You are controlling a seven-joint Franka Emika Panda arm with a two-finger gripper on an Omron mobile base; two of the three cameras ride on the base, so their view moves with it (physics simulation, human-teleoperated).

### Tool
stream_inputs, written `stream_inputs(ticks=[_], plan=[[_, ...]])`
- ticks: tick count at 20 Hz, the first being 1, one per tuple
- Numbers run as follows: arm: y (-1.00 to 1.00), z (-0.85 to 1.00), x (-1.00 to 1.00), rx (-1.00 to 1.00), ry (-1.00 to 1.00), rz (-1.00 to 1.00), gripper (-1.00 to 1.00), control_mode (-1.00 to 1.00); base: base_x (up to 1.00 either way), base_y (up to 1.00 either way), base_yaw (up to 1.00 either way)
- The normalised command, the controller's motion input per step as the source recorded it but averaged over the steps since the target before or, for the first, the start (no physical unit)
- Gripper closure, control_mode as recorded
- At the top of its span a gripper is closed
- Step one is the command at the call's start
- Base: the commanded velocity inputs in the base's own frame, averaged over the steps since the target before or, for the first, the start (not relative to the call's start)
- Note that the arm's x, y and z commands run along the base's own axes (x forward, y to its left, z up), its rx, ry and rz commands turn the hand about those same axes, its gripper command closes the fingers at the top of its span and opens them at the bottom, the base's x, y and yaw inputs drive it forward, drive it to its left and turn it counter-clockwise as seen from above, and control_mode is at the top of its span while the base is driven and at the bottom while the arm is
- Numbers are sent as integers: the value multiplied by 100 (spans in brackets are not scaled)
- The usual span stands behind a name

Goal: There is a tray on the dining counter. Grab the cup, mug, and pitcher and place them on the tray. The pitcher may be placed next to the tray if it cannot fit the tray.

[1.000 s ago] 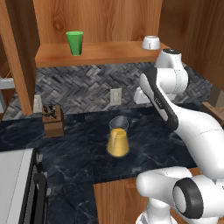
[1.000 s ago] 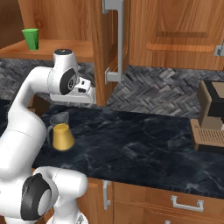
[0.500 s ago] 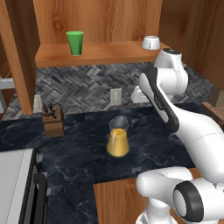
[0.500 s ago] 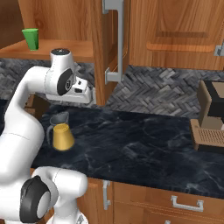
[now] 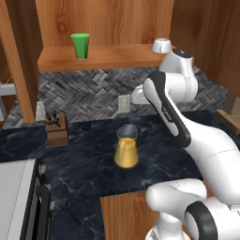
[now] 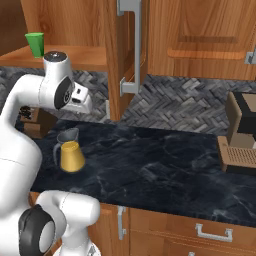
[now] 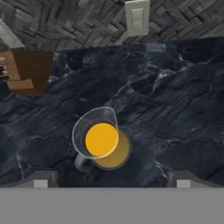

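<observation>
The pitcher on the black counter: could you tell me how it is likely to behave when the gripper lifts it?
The pitcher looks like clear glass, so probably rigid, smooth and somewhat slippery. Orange liquid fills its wide base, so it is likely bottom-heavy and hard to tip, though the liquid could slosh if tilted. The cone shape may let fingers slide upward.

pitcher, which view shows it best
The left base view: the pitcher stands whole on the black counter, its cone shape and orange liquid clear. The right base view shows it smaller, beside the arm. The hand view looks straight down its mouth.

Clear glass pitcher (image 5: 126,151) on glossy veined black marble counter (image 5: 84,168) (wooden shelf (image 5: 103,56) above).
</observation>
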Motion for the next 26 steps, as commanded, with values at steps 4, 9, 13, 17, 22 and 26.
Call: stream_inputs(ticks=[4,9,13,17,22,26], plan=[[32,29,0,11,-12,-13,-100,-100,0,0,0],[26,31,0,15,-13,-14,-100,-100,0,0,0],[14,37,0,9,-8,-13,-100,-100,0,0,0],[13,40,0,5,-3,-8,-100,-100,0,0,0],[10,34,0,1,0,-1,-100,-100,0,0,0],[16,29,0,2,0,0,-100,-100,0,0,0]])
